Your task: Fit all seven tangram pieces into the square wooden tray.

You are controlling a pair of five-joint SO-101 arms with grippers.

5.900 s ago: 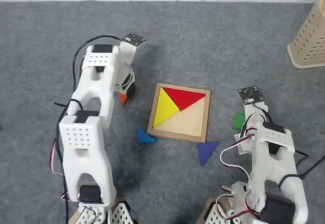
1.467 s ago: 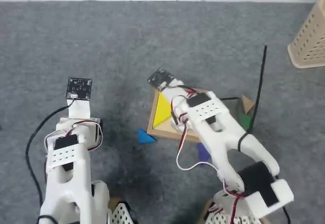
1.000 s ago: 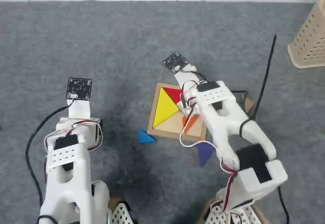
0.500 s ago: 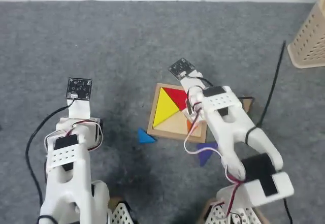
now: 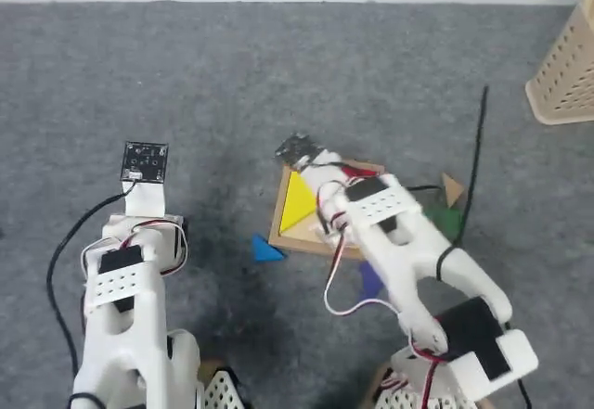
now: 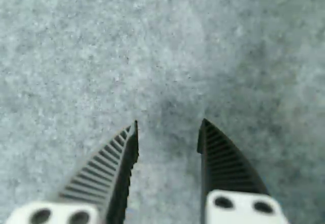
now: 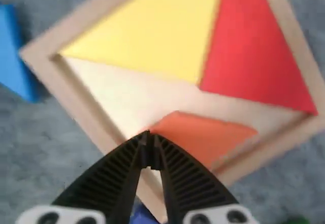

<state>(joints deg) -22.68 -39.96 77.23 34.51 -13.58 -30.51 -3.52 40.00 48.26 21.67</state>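
Grey carpet (image 5: 186, 75). Wooden tray (image 7: 66, 89) holds three pieces: yellow triangle (image 7: 147, 36), red triangle (image 7: 249, 56), orange piece (image 7: 203, 135). Four lie outside: blue triangle (image 5: 267, 249), purple triangle (image 5: 371, 281), green piece (image 5: 452, 219), tan triangle (image 5: 452, 188). Right gripper (image 7: 150, 150) pressed together at the orange piece's corner; left gripper (image 6: 167, 135) spread over carpet.

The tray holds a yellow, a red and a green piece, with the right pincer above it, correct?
No: the right wrist view shows the tray holds an orange piece, not a green one. The yellow piece, red piece and right pincer above it stand.
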